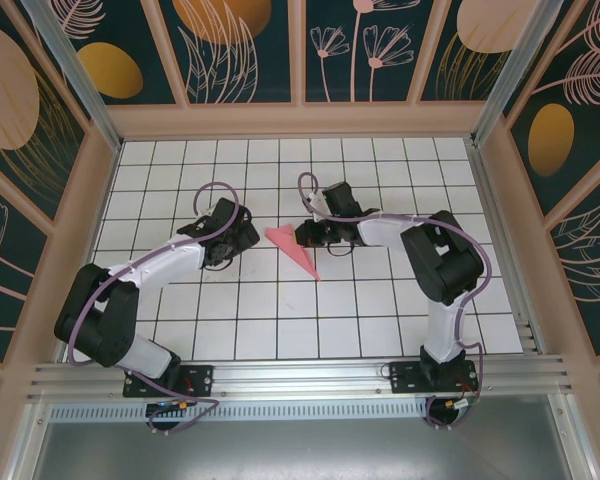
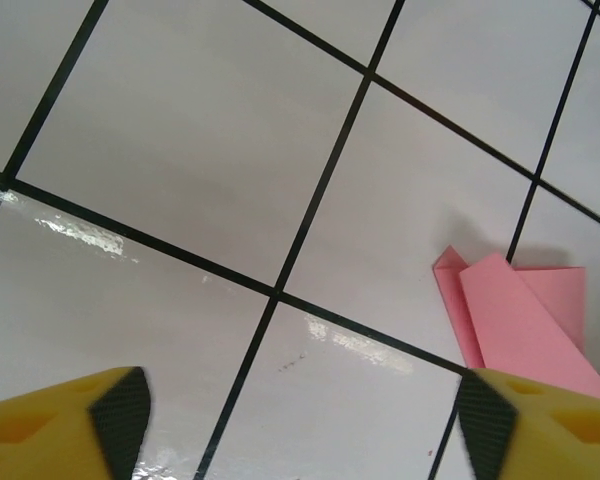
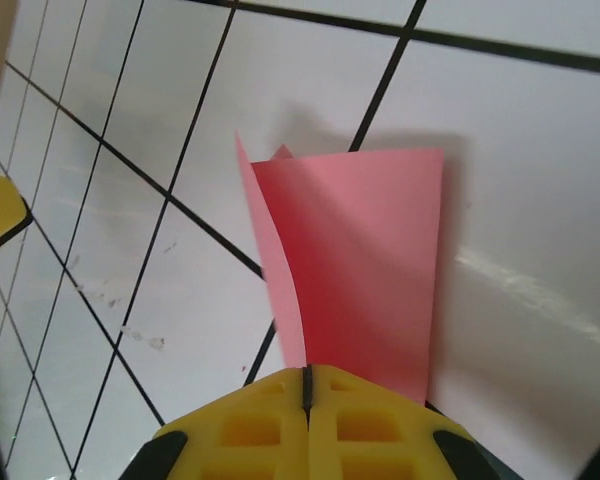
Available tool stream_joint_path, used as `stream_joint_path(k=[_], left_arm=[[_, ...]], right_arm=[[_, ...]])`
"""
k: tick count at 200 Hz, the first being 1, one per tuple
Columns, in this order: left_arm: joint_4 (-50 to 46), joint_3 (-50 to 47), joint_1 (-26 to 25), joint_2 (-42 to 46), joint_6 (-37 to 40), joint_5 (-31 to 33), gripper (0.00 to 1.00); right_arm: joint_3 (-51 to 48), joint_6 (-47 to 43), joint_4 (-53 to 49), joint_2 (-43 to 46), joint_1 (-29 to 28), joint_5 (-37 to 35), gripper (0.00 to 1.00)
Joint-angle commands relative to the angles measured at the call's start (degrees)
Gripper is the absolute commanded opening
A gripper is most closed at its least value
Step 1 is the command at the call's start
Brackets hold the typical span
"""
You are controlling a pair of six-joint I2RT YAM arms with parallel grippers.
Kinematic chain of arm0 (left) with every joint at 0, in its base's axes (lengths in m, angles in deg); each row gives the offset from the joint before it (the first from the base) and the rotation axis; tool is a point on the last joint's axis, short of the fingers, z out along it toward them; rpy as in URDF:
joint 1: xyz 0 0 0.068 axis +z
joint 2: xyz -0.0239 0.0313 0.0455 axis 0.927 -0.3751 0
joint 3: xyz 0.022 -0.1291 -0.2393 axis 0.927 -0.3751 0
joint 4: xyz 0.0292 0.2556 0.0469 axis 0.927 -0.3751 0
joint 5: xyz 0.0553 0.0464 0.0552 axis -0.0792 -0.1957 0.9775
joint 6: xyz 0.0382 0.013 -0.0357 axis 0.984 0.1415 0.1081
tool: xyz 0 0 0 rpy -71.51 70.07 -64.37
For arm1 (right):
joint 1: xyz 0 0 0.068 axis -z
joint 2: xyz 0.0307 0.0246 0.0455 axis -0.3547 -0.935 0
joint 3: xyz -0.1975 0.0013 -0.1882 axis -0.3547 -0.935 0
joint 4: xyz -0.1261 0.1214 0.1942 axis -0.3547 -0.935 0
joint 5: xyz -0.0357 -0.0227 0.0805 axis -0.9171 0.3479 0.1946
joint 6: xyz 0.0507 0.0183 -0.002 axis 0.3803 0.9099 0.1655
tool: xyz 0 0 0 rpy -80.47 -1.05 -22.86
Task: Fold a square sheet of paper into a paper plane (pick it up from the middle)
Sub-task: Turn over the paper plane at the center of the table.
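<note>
Two arms reach toward the middle of the top view. There you see the pink paper plane [image 1: 292, 252] on the white gridded table [image 1: 380, 320], its tip pointing to the lower right. The left gripper [image 1: 245, 240] is just left of it and the right gripper [image 1: 305, 236] is at its upper edge.

In the left wrist view, the fingers [image 2: 70, 425] stand wide apart, and the plane lies at the right edge.

In the right wrist view, the fingers [image 3: 270, 430] are pressed together, clamped on the plane's near edge.

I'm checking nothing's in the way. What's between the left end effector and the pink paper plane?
Only bare white gridded table lies between the left end effector and the pink paper plane, as the top external view shows.
</note>
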Motion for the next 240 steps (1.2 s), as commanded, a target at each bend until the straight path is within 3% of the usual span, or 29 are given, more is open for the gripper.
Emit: stream_joint_path(k=[1,27,60,102,128,170,215,240], left_arm=[[0.9,-0.7,0.5,1.8,0.9,0.8,0.91],[2.2,-1.5,0.5,2.4,1.6,0.6,0.98],[5.6,-3.1,0.6,2.5,2.2,-2.4,0.99],[11.1,-5.9,0.6,2.3,2.9,-7.8,0.98],[13.8,-7.8,0.6,2.6,2.7,-9.8,0.98],[14.9,-9.1,0.6,3.0,1.4,-9.7,0.98],[18.7,-10.4,0.6,2.5,-1.0,-12.6,0.98],[22.6,-10.9,0.6,2.2,-0.9,-16.1,0.95]], right_arm=[[-0.6,-1.3,-1.3,8.0,-0.5,-8.5,0.0],[-2.0,0.0,-3.9,14.2,-0.5,-19.7,0.0],[-2.1,3.0,-7.2,18.0,-1.5,-31.4,0.0],[1.5,8.6,-13.8,12.8,-5.6,-46.5,0.01],[3.0,12.2,-16.5,9.0,-7.5,-51.8,0.01],[6.4,14.2,-18.9,3.8,-10.2,-51.6,0.04],[4.1,13.7,-11.4,4.0,-10.4,-34.4,0.27],[1.8,14.1,-7.6,7.5,-9.2,-28.1,0.32]])
